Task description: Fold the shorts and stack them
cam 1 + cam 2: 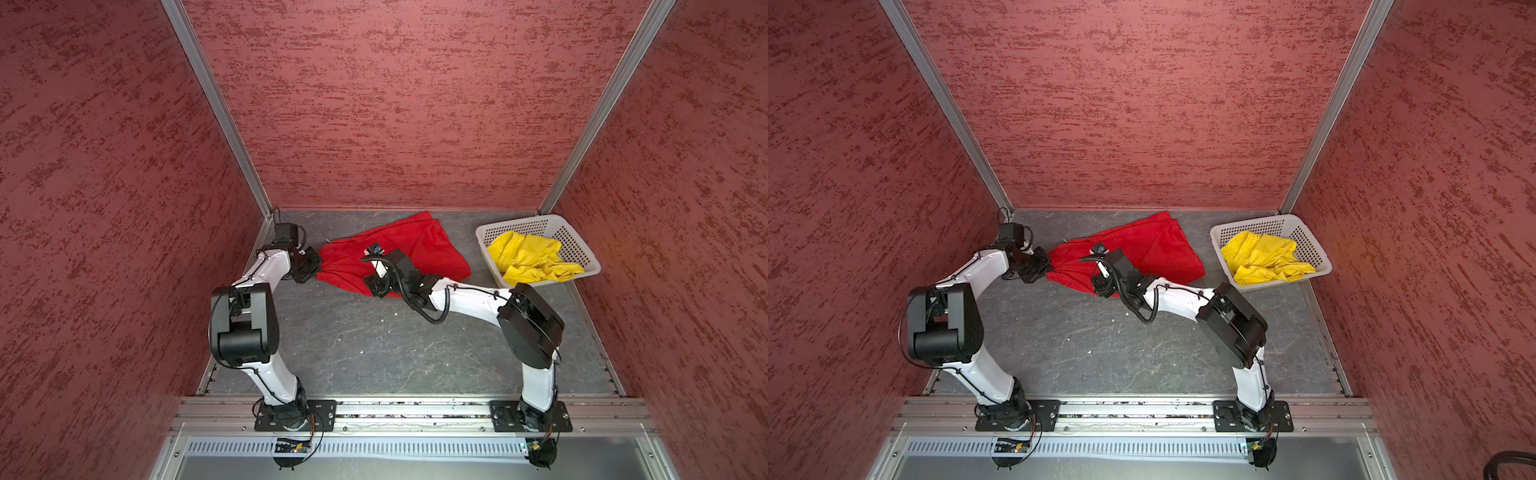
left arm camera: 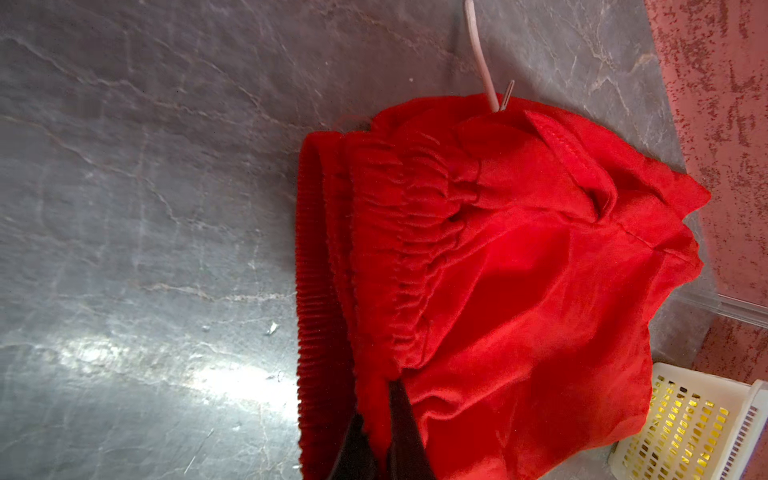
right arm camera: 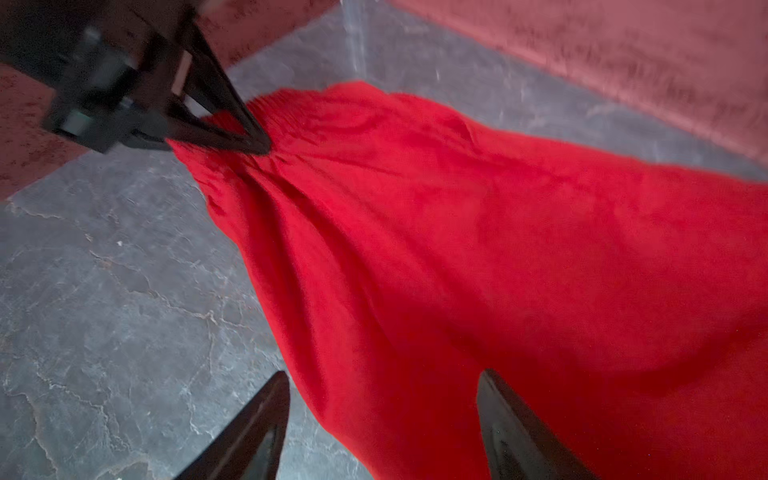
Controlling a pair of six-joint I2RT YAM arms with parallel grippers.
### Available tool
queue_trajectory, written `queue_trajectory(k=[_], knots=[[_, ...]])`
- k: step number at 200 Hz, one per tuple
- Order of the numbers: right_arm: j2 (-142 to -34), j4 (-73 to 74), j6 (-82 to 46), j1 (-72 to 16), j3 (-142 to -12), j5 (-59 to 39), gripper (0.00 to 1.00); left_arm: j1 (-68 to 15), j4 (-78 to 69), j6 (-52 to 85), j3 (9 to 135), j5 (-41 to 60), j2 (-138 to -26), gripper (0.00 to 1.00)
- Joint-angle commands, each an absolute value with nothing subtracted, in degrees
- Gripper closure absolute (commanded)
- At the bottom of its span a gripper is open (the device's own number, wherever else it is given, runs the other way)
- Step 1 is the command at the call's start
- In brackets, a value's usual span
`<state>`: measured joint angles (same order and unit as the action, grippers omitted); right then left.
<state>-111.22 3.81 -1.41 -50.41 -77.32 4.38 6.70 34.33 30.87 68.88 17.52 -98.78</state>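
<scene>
The red shorts [image 1: 419, 245] [image 1: 1150, 245] lie spread on the grey table at the back middle. My left gripper [image 1: 318, 266] [image 1: 1050, 266] [image 2: 378, 390] is shut on their gathered waistband [image 2: 374, 232] at its left end; the right wrist view shows that pinch [image 3: 257, 145]. My right gripper [image 1: 374, 287] [image 1: 1100, 287] [image 3: 382, 378] stands open over the near edge of the red shorts [image 3: 498, 249], its fingers apart with fabric lying between them. The yellow shorts [image 1: 530, 257] [image 1: 1262, 257] sit crumpled in the basket.
A white perforated basket [image 1: 523, 226] [image 1: 1258, 226] [image 2: 685, 424] stands at the back right corner. A pale cord [image 2: 482, 54] trails from the red shorts onto the table. Red textured walls close in the left, back and right sides.
</scene>
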Motion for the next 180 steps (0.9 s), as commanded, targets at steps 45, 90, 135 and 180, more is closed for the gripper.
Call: queue_trajectory(k=[45,90,135,180], knots=[[-125.86,11.43,14.26,-55.52,-90.72,5.35,0.2,6.95,35.4,29.53,69.61,20.22,-99.45,1.0],[-131.42,12.11,15.13,-56.86,-95.97,2.65,0.19,7.76,35.21,29.93,70.38,21.74,-100.52,1.0],[-140.63,8.9,14.16,-56.78,-106.59,3.19,0.4,7.91,34.57,30.62,69.78,25.8,-100.37,1.0],[-143.41,7.81,10.49,-56.45,-109.88,3.16,0.98,8.0,34.1,33.18,68.52,27.95,-98.57,0.59]])
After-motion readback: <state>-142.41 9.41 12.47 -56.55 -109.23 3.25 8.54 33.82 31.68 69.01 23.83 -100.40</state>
